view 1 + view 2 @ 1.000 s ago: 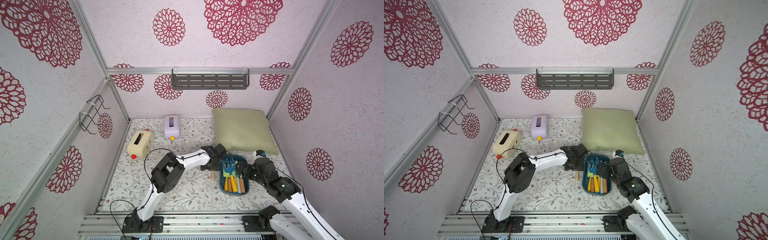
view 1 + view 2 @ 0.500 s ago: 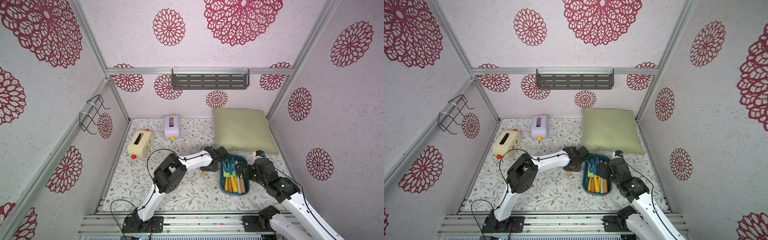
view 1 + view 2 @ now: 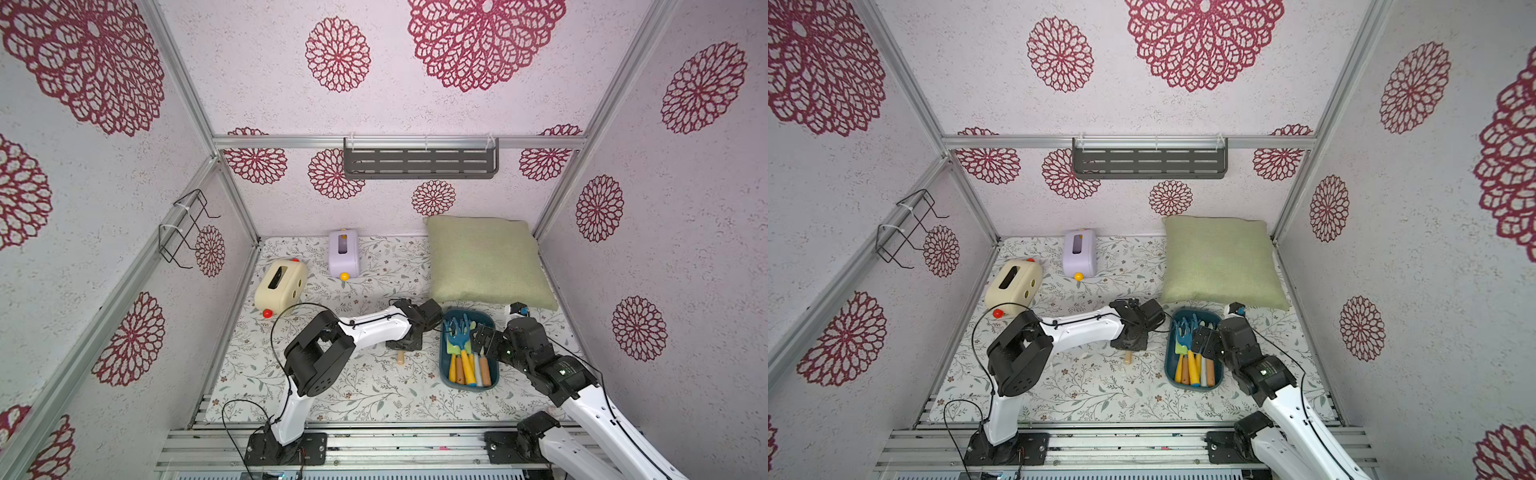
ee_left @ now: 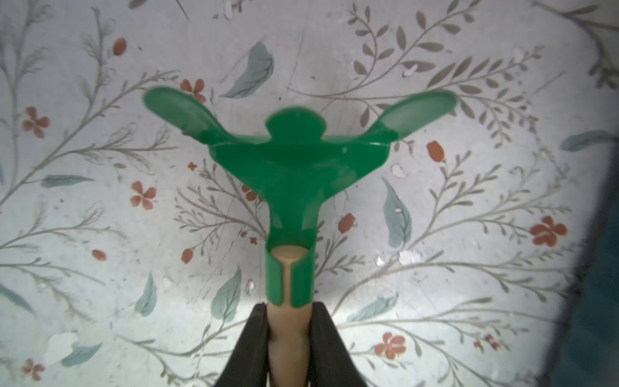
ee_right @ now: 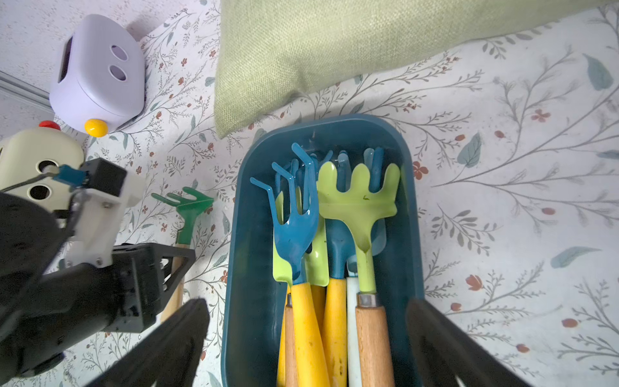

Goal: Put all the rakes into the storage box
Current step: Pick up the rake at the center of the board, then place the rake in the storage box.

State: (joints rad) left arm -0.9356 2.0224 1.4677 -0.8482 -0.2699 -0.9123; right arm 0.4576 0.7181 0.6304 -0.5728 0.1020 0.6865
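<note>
The rake has a green three-pronged head and a tan wooden handle. It sits low on the floral mat, left of the storage box, and my left gripper is shut on its handle. The right wrist view shows the rake beside the box's wall. In both top views only the handle's end shows below the left gripper. The teal storage box holds several garden tools. My right gripper is open over its right side, about halfway along.
A green cushion lies just behind the box. A lilac toy box and a cream toy box stand at the back left. A blue rake and a lime rake lie on top in the box.
My left gripper's jaws have closed onto the rake's handle, and the handle's end has swung slightly left. The right arm has not moved.
</note>
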